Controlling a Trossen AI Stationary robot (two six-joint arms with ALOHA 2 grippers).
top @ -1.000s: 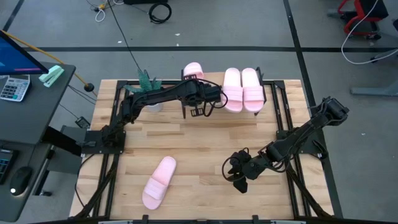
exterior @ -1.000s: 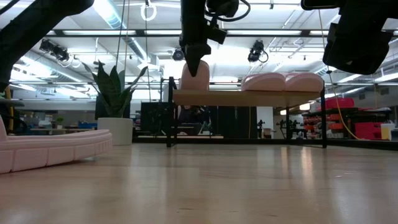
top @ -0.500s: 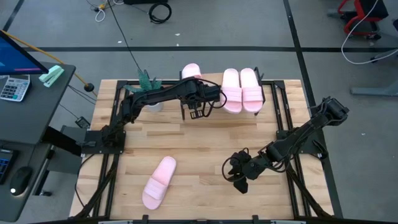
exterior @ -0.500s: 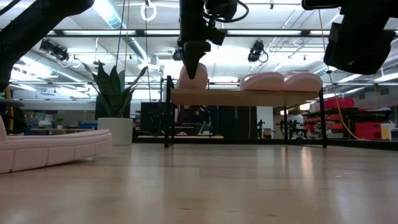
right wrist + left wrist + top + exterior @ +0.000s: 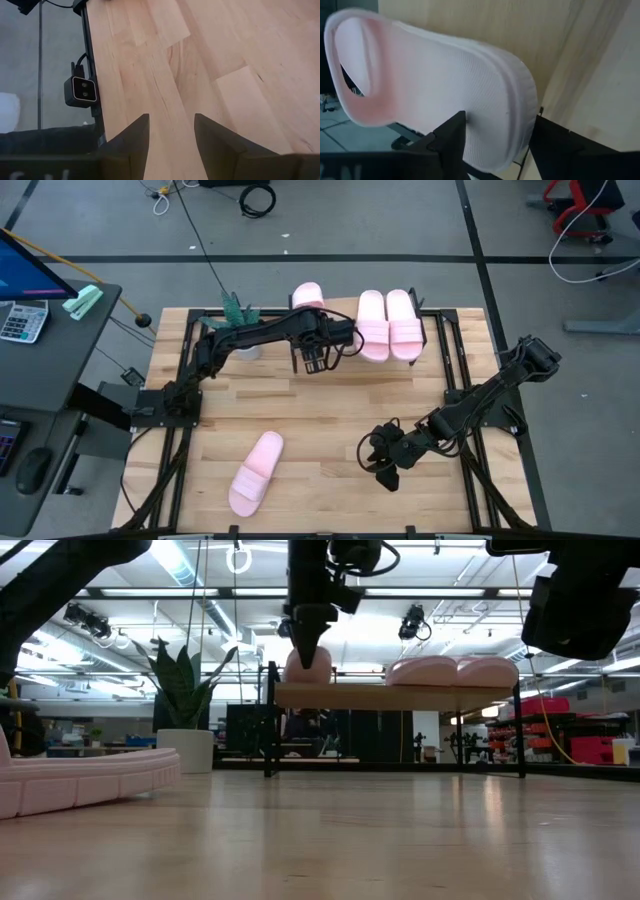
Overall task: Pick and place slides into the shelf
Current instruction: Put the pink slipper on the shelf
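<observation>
On the slatted wooden counter we are setting the third of the slides on the shelf beside two others, our left claw spreading off its heel, right claw waiting parted.

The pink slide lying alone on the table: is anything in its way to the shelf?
Nothing visible blocks it. The pale pink rubber slide lies on bare wood, apart from the low plank-topped shelf. The left end effector hovers at the shelf's left end, by the third slide.
</observation>
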